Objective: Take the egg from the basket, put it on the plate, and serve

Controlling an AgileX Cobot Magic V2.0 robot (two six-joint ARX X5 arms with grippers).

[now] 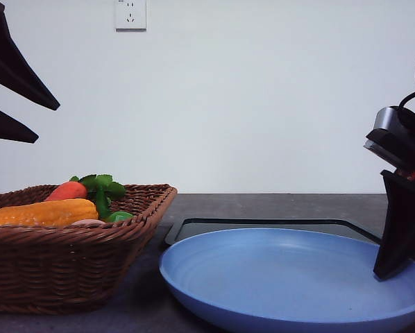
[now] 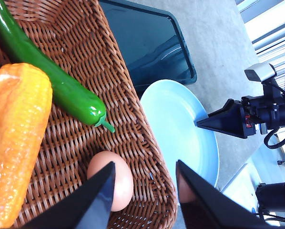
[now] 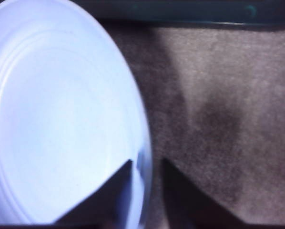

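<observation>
The left gripper (image 2: 145,183) hangs above the basket (image 2: 133,124) with its fingers partly open and nothing between them. The egg (image 2: 115,176) lies on the wicker floor directly under one finger, close to the basket's near wall; the other finger reaches past the rim toward the plate (image 2: 180,129). Beside the egg, farther from the gripper, lie a green pepper (image 2: 47,71) and a yellow corn cob (image 2: 16,143), both clear of the fingers. In the front view a carrot (image 1: 67,190) with green leaves rests at the back of the basket.

The right gripper (image 3: 146,167) sits at the plate's edge, fingers narrowly parted with the rim between them; whether they press it I cannot tell. A black tray (image 1: 263,227) lies just behind the plate on the grey table (image 3: 218,109).
</observation>
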